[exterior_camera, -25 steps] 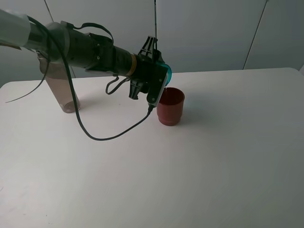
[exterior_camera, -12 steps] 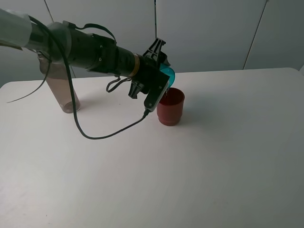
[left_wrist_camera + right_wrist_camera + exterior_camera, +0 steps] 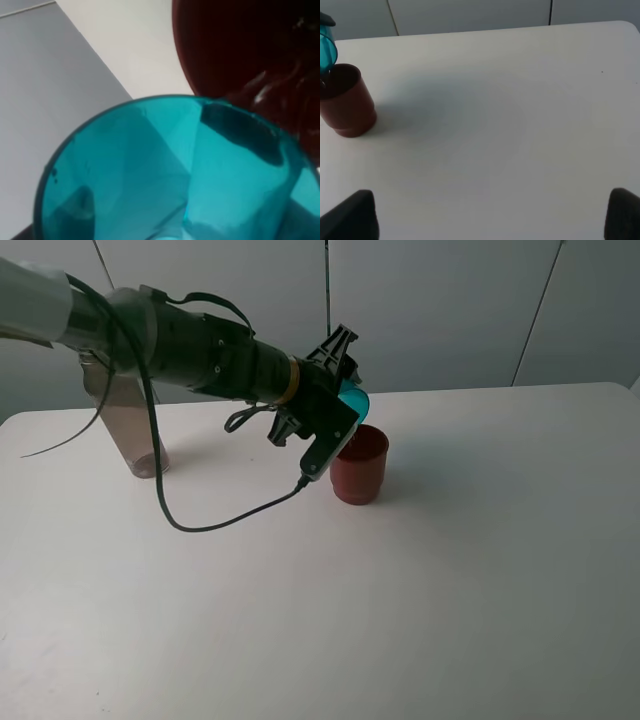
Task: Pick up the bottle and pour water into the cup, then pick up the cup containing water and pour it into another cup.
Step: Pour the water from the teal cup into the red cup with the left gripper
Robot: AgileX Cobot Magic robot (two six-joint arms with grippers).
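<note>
My left gripper (image 3: 338, 412) is shut on the teal cup (image 3: 353, 398), holding it tipped on its side with the mouth over the rim of the red cup (image 3: 360, 466). The left wrist view is filled by the teal cup (image 3: 160, 175), with the red cup (image 3: 235, 50) just past its lip and water glinting inside it. The tinted bottle (image 3: 128, 425) stands upright at the far left, partly behind the arm. The right gripper (image 3: 487, 217) is open over bare table, and its view shows the red cup (image 3: 347, 102) and the teal cup (image 3: 326, 46) at the far side.
The white table (image 3: 450, 570) stretches bare to the right and front of the red cup. A black cable (image 3: 215, 525) droops from the left arm down to the tabletop. A grey wall closes off the back.
The left wrist has rolled further, tipping the teal cup more steeply over the red cup. The red cup and the bottle have not moved.
</note>
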